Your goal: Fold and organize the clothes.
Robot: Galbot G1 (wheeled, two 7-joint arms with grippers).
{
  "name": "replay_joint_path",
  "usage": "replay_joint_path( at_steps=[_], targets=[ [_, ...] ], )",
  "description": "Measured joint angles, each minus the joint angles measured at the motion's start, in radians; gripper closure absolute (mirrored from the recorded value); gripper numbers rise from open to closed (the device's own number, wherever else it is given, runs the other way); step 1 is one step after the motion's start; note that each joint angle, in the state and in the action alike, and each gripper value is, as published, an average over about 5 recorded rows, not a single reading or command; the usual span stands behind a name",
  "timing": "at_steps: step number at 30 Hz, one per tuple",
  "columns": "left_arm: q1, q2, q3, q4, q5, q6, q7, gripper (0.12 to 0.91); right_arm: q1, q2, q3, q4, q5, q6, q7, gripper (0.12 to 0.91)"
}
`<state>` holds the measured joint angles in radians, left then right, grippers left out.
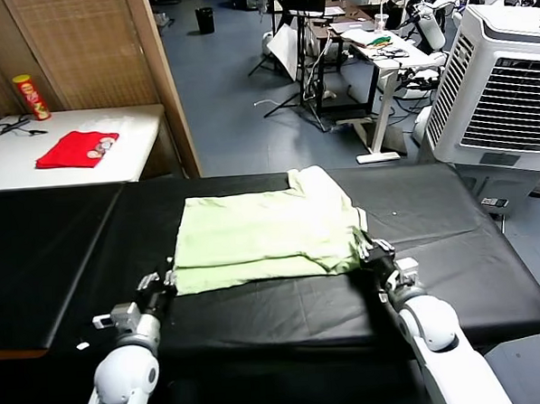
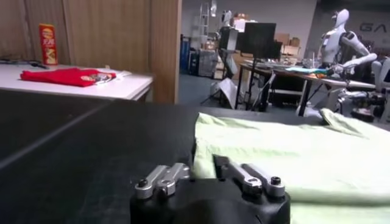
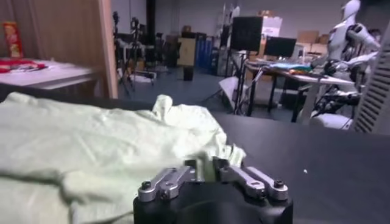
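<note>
**Trainee:** Where does everything sit at this moment?

**Coach:** The pale light-green short-sleeved T-shirt of thin soft cloth (image 1: pixel 267 234) lies on the black padded table (image 1: pixel 455 274), already doubled over itself, one sleeve poking out toward the far side. Your left gripper (image 1: pixel 165 282) is at the near left corner of the cloth, your right gripper (image 1: pixel 370 249) at the near right corner.

**Trainee:** Are the fingers holding anything?

**Coach:** In the left wrist view the fingers (image 2: pixel 233 167) stand apart with the hem just beyond them, nothing pinched. On the right the fingers (image 3: pixel 234 172) are spread too, with crumpled cloth touching or between the tips; I can't tell which, but it doesn't look clamped.

**Trainee:** So what should I mind?

**Coach:** I'd judge you're between folds. Back both grippers off level so the thin cloth doesn't drag or unfold. The right corner is bunched; smooth it before you regrip. Ignore the small red folded garment (image 1: pixel 77 149) on the white side table (image 1: pixel 132 159).
</note>
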<state>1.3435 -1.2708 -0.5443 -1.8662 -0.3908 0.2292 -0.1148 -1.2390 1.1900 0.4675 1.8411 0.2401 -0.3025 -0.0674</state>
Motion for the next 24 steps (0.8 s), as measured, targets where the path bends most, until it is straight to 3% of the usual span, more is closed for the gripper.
replay_joint_path(
  at_steps=[3,5,10,13,16,19,24],
  targets=[
    [0.029,0.012,-0.001,-0.024,-0.02,0.007,0.003,0.279,-0.054,-0.002,0.018,0.045,-0.008,0.001,-0.001,0.235],
    [0.052,0.021,-0.001,-0.041,-0.037,0.012,0.008,0.243,-0.085,-0.002,0.026,0.064,-0.015,0.001,-0.002,0.255],
    [0.089,0.033,-0.003,-0.054,-0.067,0.02,0.022,0.232,-0.128,0.005,0.03,0.072,-0.027,0.002,-0.001,0.381],
    [0.095,0.033,-0.003,-0.047,-0.079,0.028,0.026,0.242,-0.133,0.011,0.027,0.065,-0.029,0.004,0.0,0.516],
    [0.098,0.033,-0.003,-0.038,-0.084,0.031,0.029,0.325,-0.13,0.013,0.022,0.054,-0.03,0.008,0.0,0.683],
    [0.096,0.032,-0.002,-0.029,-0.088,0.034,0.03,0.483,-0.121,0.012,0.016,0.045,-0.031,0.008,0.0,0.822],
    [0.094,0.035,0.003,-0.02,-0.078,0.04,0.03,0.768,-0.119,0.002,0.01,0.051,-0.025,-0.008,0.007,0.899]
  ],
)
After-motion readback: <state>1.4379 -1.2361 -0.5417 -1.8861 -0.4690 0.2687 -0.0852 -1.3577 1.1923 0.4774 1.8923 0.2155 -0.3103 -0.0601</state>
